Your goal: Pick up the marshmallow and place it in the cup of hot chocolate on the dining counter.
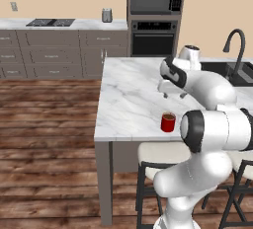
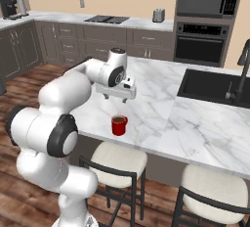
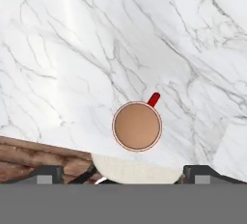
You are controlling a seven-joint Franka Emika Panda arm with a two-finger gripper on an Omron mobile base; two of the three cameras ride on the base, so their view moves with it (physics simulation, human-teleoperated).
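- Gripper (image 2: 116,98) up over the cup of hot chocolate (image 2: 118,125), fingers spread wide, holding nothing.
- Bar stool (image 2: 119,158) tucked under dining counter (image 2: 161,113) edge; sink (image 2: 215,88) well apart.

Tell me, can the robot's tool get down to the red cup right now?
Probably yes. The tool hangs open above the cup near the counter edge, and the hand view looks straight down onto the cup with only bare marble around it, so nothing seems to block the way down.
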